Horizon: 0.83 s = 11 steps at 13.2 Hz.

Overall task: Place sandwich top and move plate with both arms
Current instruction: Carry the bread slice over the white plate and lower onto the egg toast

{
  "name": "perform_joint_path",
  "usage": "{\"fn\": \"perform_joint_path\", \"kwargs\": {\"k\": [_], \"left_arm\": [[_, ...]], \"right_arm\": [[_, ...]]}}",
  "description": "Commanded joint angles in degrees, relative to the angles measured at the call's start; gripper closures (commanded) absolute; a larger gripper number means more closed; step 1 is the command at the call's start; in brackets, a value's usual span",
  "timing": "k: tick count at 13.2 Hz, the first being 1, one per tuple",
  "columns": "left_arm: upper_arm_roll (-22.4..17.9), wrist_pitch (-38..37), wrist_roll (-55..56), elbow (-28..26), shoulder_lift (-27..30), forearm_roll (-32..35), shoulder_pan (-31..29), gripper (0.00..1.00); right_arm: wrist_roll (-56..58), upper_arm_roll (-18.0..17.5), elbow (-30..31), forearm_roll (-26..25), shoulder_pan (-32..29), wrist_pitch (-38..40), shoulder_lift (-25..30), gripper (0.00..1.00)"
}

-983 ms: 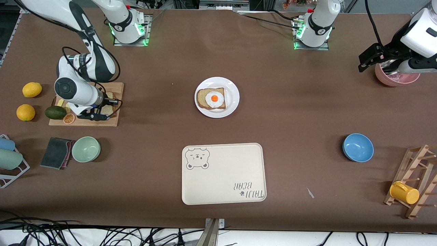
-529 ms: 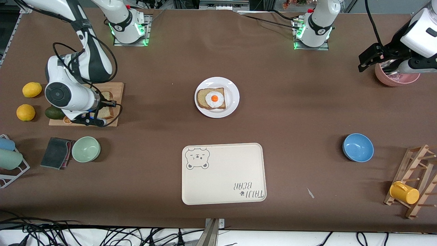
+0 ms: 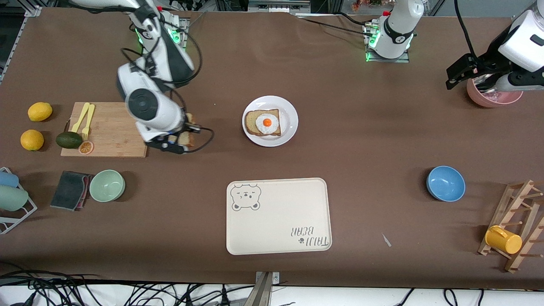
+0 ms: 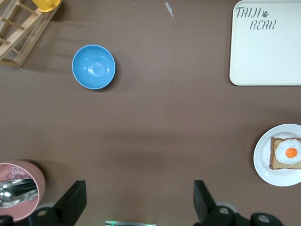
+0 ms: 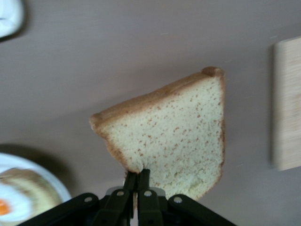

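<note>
1. Carrying is the step in hand, judged from the front view: the right claw [image 3: 180, 143] is up over bare tabletop [image 3: 361, 140] between the wooden cutting board [image 3: 112, 129] and the white plate [image 3: 270, 121], clenched on the sandwich top [image 3: 187, 138]. The plate sits mid-tabletop, farther from the camera than the bear tray [image 3: 278, 216], and bears the egg slice [image 3: 263, 122]. To do this well, the claw should probably travel level over to the plate and turn the bread flat only once it is above the egg.

2. Left wrist view: the left claw [image 4: 136, 207] is released, fingers spread wide, holding nothing; this arm waits at its own end of the tabletop, by the pink cup [image 4: 19, 181] with a spoon in it. The blue bowl [image 4: 93, 66] lies well apart from the plate [image 4: 270, 160], so it should not hinder a later two-armed lift.

3. Right wrist view: the fingers [image 5: 136, 190] pinch the sandwich top [image 5: 174, 136] at one edge only, so the slice hangs tilted. A thin edge hold likely tears or slips if swung fast; slow motion and a low drop seem wise, with crusts lined up over the egg slice [image 5: 14, 200].
</note>
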<state>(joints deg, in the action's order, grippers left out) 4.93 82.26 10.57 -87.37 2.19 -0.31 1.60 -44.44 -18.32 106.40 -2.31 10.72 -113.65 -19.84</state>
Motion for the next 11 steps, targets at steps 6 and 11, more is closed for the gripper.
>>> {"fn": "perform_joint_path", "kwargs": {"k": [6, 11], "left_arm": [[0.35, -0.87, 0.15, 0.89, -0.08, 1.54, -0.10, 0.00], [0.00, -0.96, 0.06, 0.62, -0.17, 1.54, -0.19, 0.00]], "right_arm": [[-16.62, 0.39, -22.25, 0.03, 15.36, 0.45, -13.62, 1.00], [-22.53, 0.39, -29.14, -0.15, 21.00, 0.71, -19.53, 1.00]]}}
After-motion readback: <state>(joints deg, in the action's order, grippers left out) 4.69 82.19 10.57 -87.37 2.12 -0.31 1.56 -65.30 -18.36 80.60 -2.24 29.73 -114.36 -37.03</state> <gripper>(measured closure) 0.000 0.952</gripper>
